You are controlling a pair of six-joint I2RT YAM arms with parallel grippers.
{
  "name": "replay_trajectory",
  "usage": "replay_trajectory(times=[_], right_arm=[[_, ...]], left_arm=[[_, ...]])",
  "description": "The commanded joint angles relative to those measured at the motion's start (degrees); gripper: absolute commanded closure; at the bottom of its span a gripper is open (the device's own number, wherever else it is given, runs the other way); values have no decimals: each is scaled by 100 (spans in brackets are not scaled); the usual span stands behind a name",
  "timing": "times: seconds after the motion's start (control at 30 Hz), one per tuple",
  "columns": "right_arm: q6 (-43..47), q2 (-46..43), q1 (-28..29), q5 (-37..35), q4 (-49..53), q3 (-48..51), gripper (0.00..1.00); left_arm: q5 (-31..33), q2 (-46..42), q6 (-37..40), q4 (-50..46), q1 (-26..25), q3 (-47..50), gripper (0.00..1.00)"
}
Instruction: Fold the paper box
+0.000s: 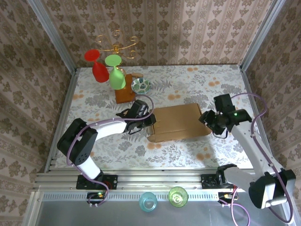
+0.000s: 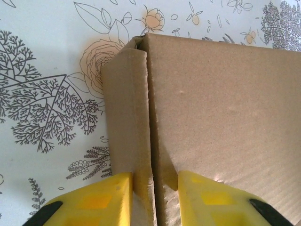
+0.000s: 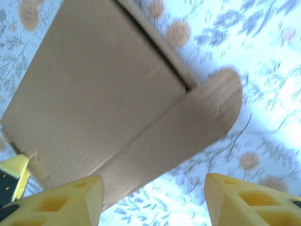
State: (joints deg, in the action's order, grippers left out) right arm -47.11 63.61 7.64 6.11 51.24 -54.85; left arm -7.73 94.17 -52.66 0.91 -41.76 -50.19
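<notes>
L gripper astride box side wall, fingers narrow. R gripper half open, empty, near box end.

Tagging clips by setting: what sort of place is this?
Probably a lab test cell dressed like a home: wallpapered panels in an aluminium frame, a floral tablecloth, and a left arm and right arm bolted to the front rail, working on a box.

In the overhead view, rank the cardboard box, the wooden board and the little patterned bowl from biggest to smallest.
1. cardboard box, clearly largest.
2. wooden board, partly covered by a green glass.
3. patterned bowl, clearly smaller.
</notes>
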Motion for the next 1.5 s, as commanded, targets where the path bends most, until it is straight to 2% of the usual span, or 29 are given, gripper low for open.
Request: replay_trajectory(times=[0.0,0.1,0.17,0.33,0.47,0.63,0.73,0.97,1.13,1.23,1.47], right_arm=[[1030,724,-230,256,-318,-231,47],[1619,1486,-302,308,-603,-387,49],[1946,2002,-345,361,-729,-483,47],[2367,2552,-536,590,-885,-542,45],[2444,2625,-703,720,-980,-449,53],[2512,2770,-885,923,-1084,-305,62],[2563,2877,-931,1018,-1116,-273,67],[2581,2929,-946,1138,-1137,-350,71],[2578,2929,-943,1175,-1035,-447,71],[2567,2903,-947,1203,-1000,-481,71],[2601,2955,-948,1305,-953,-553,71]], left_arm=[[-43,225,209,-18,116,-221,72],[-109,400,340,-20,189,-409,74],[-150,535,444,-62,224,-550,74],[-282,691,625,21,270,-702,75],[-291,485,777,-12,278,-638,74],[-263,-28,1095,-265,315,-539,59],[-400,-265,1327,-419,366,-463,56],[-1042,-91,1395,-621,466,-396,58],[-821,-157,1253,-904,397,-294,59],[-542,-375,1131,-1162,355,-224,56],[-699,-310,758,-737,298,2,53]])
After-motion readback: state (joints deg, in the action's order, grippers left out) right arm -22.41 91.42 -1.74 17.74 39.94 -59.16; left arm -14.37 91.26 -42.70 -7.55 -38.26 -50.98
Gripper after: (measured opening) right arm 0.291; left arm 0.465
